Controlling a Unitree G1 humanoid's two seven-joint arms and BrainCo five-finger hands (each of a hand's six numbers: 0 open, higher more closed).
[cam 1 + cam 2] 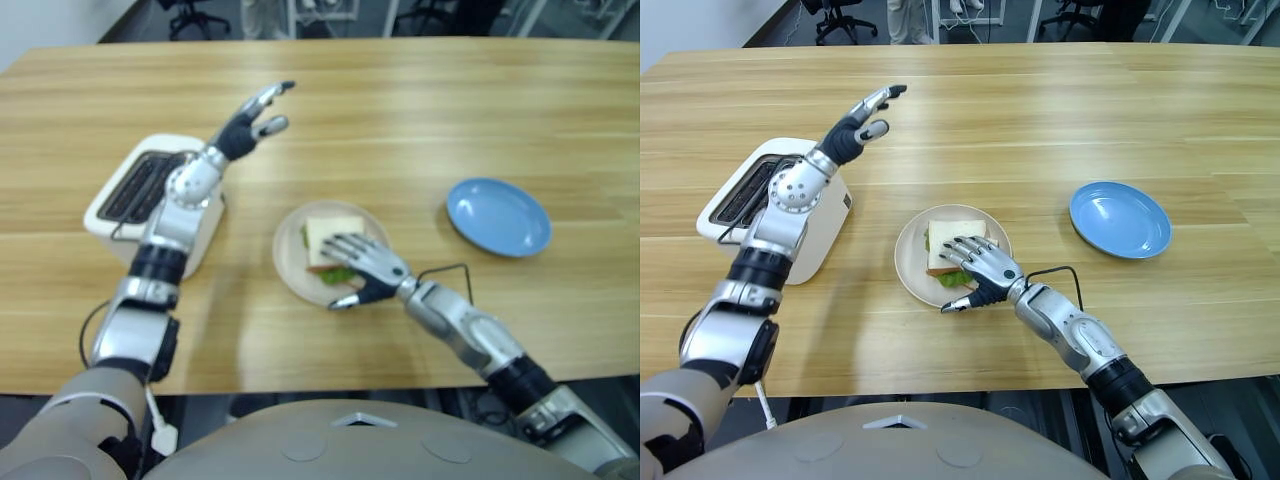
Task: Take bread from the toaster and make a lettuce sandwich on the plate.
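Observation:
A white toaster (140, 200) with dark slots stands at the left of the wooden table. On a cream plate (287, 262) in the middle lies a sandwich: a white bread slice (332, 234) on top, green lettuce (341, 275) showing at its near edge. My right hand (366, 266) is moving over the sandwich's right side, fingers spread, gripping nothing. My left hand (252, 117) is raised above the table, up and right of the toaster, open and empty.
An empty blue plate (498, 216) sits to the right of the cream plate. A thin black cable (447, 271) loops beside my right wrist. Office chairs stand beyond the table's far edge.

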